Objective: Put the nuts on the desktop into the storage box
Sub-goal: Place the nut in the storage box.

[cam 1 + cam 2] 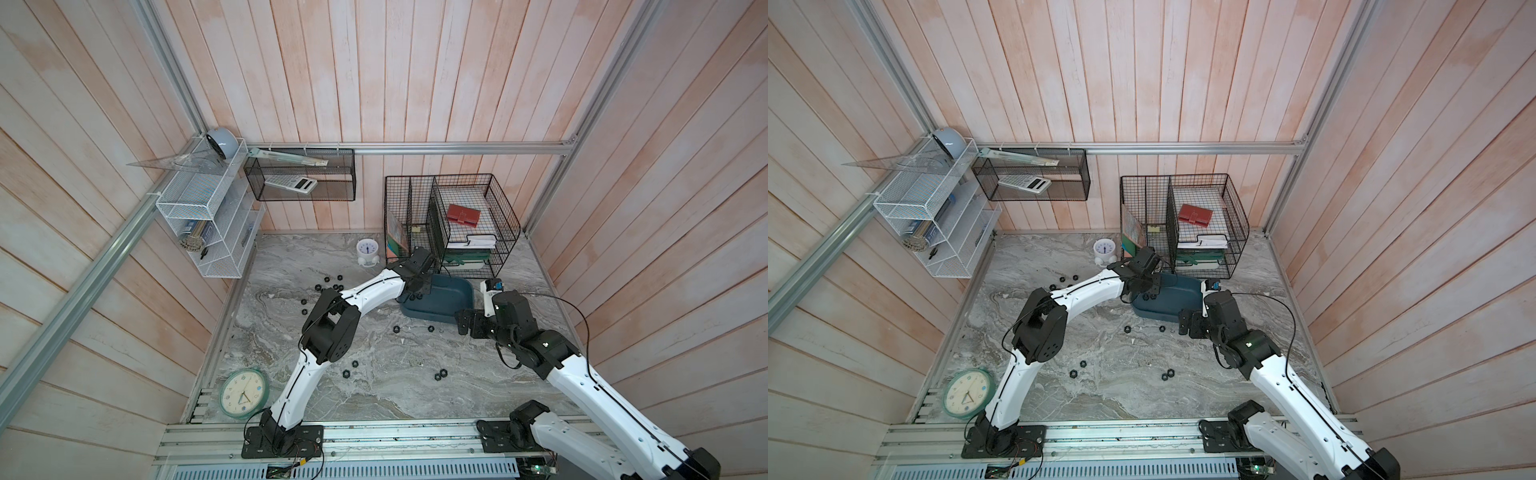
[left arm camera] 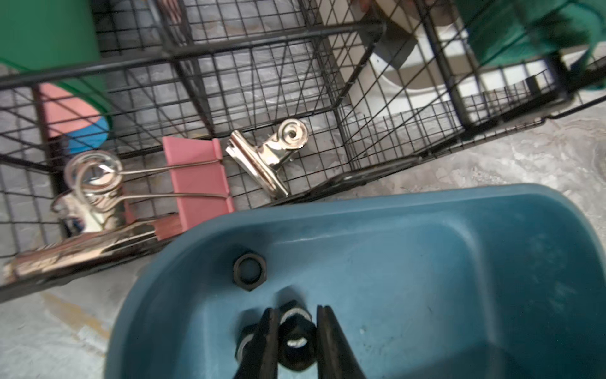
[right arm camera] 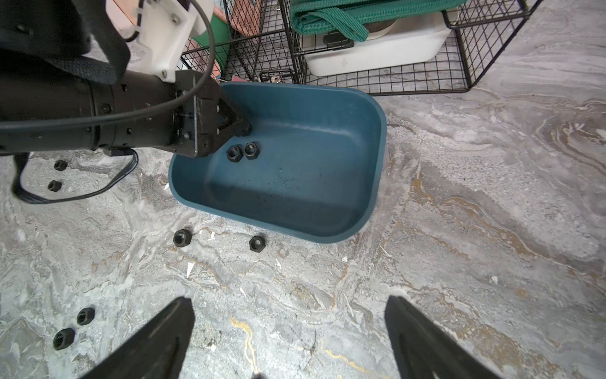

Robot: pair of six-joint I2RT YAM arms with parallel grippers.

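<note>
While right gripper point(image 3: 288, 303) is hovering fingers apart, left gripper point(image 2: 296, 311) is clamping 1 rigid, likely slick nut point(image 2: 296, 347) across flats at storage box point(image 1: 453, 299) 9 o'clock.

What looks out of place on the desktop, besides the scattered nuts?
A green-rimmed clock lies flat, face up, at the near left corner of the desktop, not upright. Small white flecks also litter the marble in front of the storage box.

Blocked along the far rim of the storage box point(image 3: 380, 137) by the wire basket point(image 3: 410, 77), perhaps touching. Blocked over its left end by the left gripper point(image 2: 295, 310) and its arm point(image 3: 82, 105). Free over bare desktop point(image 3: 475, 229) near and right, bar scattered nuts point(image 3: 182, 237).
</note>
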